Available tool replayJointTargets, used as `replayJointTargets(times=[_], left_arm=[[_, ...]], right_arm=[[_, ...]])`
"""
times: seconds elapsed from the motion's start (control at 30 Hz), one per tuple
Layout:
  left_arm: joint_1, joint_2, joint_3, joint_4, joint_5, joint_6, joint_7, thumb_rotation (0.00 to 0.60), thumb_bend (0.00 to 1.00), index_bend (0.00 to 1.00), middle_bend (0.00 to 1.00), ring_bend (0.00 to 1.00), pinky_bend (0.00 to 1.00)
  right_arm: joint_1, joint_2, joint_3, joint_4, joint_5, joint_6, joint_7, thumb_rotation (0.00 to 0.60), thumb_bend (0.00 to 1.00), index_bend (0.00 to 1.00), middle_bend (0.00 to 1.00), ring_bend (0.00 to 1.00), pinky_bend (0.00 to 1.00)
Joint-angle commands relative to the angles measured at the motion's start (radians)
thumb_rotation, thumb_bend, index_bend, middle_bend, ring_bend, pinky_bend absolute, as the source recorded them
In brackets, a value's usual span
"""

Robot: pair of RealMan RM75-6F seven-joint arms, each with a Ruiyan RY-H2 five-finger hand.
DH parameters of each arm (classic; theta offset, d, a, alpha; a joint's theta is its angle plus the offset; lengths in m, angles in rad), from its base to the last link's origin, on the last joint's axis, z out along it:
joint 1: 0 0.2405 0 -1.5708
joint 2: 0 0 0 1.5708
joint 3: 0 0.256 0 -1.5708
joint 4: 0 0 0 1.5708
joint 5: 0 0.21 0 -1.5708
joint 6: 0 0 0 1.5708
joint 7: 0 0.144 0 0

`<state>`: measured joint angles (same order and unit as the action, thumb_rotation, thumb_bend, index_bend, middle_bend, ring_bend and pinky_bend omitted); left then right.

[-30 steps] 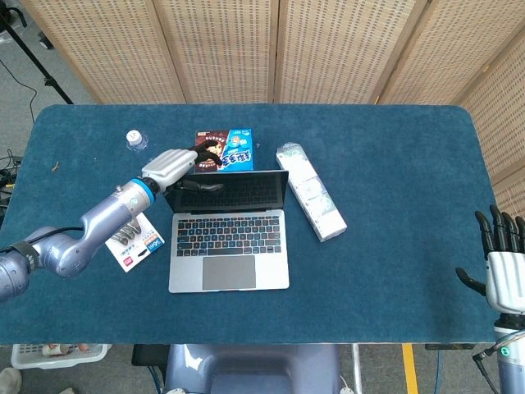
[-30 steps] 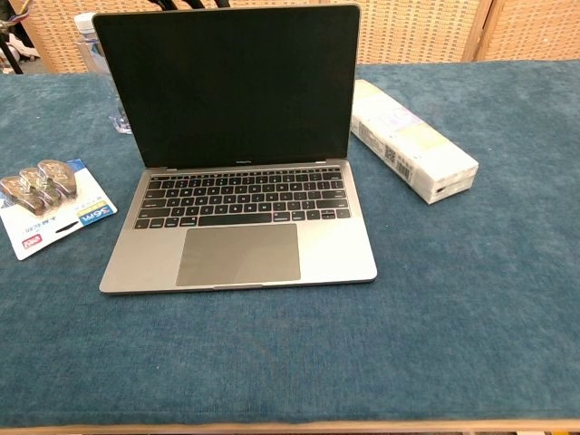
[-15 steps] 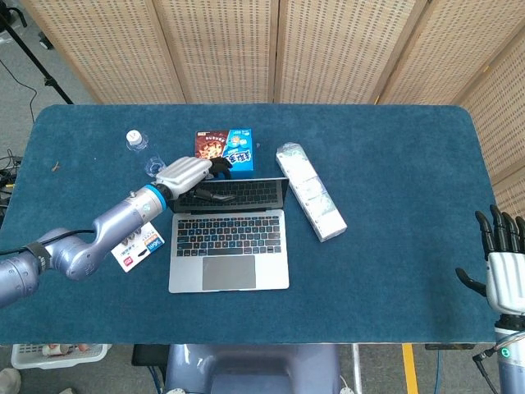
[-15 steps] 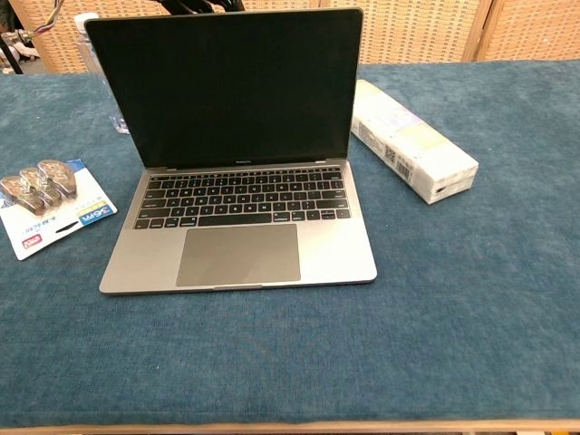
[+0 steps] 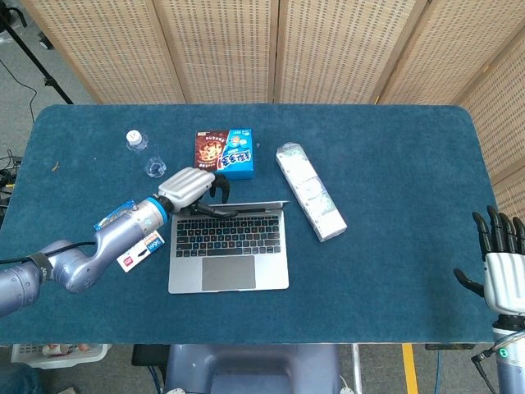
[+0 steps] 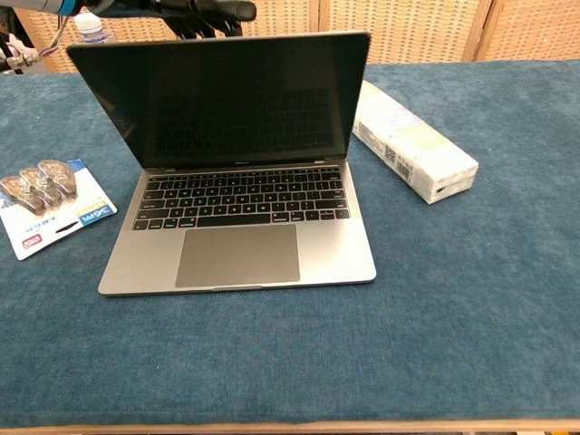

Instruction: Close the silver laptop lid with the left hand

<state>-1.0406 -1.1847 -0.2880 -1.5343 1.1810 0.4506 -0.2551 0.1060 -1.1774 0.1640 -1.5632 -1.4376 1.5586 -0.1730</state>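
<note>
- Near the middle of the blue counter point(image 5: 394, 164), the silver laptop point(image 5: 229, 246) is sitting with its base flat and its front edge facing the robot side.
- Its lid point(image 6: 222, 100) is standing partly open and is leaning forward over the keyboard; in the head view it is showing only as a narrow band along the back of the keys.
- Behind the laptop, a cookie box point(image 5: 224, 153) is lying just apart from the lid's back edge.
- At the right of the laptop, a long white package point(image 5: 310, 190) is lying at an angle, near the lid's right corner but not touching it.
- At the left, a card pack with small items point(image 6: 50, 204) is lying just beside the base, and a small water bottle point(image 5: 136, 141) is standing further back.
- Wide bare cloth is staying free at the right half and along the front edge of the counter.
- The left hand point(image 5: 190, 187) is reaching over the lid's top edge at its left part; its dark fingers point(image 5: 215, 210) are curling down over the edge and touching the lid, not gripping around anything.
- The right hand point(image 5: 499, 267) is waiting off the counter's right corner, fingers spread upward, holding nothing.
</note>
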Motion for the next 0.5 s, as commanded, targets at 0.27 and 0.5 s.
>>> replayJointTargets(times=[0.27, 0.5], left_arm=[[0.041, -0.023, 0.052, -0.057, 0.052, 0.044, -0.012, 0.086, 0.0, 0.53, 0.37, 0.43, 0.52], [0.085, -0.08, 0.092, -0.053, 0.101, 0.11, -0.032, 0.086, 0.0, 0.53, 0.37, 0.43, 0.52]], right_arm=[[0.001, -0.002, -0.003, 0.0, -0.004, -0.001, -0.004, 0.6, 0.0, 0.0, 0.0, 0.0, 0.0], [0.001, -0.001, -0.004, -0.003, -0.005, -0.001, -0.004, 0.6, 0.0, 0.0, 0.0, 0.0, 0.0]])
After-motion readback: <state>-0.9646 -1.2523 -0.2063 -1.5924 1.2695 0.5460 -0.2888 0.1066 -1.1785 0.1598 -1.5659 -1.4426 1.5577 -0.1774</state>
